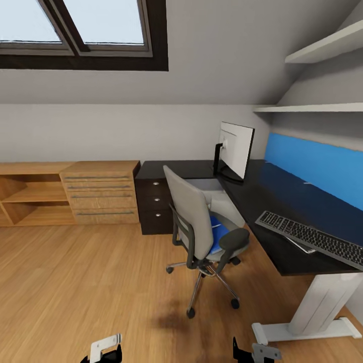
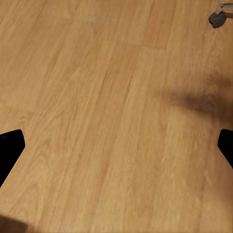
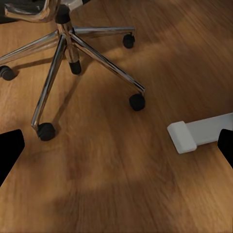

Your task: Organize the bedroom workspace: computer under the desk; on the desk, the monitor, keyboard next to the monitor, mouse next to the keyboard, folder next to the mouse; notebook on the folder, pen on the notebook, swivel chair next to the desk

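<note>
Both my arms hung low over the wood floor [image 2: 97, 121]; left claw [image 2: 116, 145] and right claw [image 3: 116, 145] spread. Bright blue flat folder [image 1: 218, 233] lay on grey upholstered swivel chair [image 1: 194, 222], beside black L-shaped desk [image 1: 282, 201].

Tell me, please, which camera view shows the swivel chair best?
The head view: there the whole swivel chair stands beside the desk, with back, armrests, seat and base visible. The right wrist view gives its chrome star base and casters close up. The left wrist view catches one caster at the edge.
</note>
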Controlling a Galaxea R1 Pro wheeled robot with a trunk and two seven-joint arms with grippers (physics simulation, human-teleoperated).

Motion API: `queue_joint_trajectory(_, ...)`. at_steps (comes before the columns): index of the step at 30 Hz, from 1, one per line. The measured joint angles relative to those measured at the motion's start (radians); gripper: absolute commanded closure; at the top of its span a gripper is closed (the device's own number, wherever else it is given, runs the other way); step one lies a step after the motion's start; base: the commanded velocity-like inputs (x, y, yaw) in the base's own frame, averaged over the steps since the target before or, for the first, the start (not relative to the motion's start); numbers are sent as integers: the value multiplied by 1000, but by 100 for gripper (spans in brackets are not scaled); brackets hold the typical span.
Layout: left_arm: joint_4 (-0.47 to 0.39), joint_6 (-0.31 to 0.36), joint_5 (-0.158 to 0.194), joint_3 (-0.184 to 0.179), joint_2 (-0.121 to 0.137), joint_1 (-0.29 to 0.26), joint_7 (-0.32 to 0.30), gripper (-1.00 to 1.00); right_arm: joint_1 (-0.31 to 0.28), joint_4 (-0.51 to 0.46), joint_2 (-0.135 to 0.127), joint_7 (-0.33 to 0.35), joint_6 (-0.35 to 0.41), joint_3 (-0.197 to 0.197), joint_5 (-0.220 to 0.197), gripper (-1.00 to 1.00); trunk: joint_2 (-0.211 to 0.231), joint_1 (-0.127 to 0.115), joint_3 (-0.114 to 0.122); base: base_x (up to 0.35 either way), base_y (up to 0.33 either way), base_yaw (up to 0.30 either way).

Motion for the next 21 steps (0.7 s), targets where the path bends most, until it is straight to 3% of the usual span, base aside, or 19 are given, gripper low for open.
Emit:
queue_joint_trajectory(11,35,-2,-1,-2,-1,-1,0,-100,0,0,3,-1,-2,0,0,-100,-77,42,-34,0,0,16)
queue_joint_trajectory(21,50,-3,-1,-3,-1,0,0,-100,0,-1,1,-2,-2,-2,-1,-100,-147,81,-66,0,0,181)
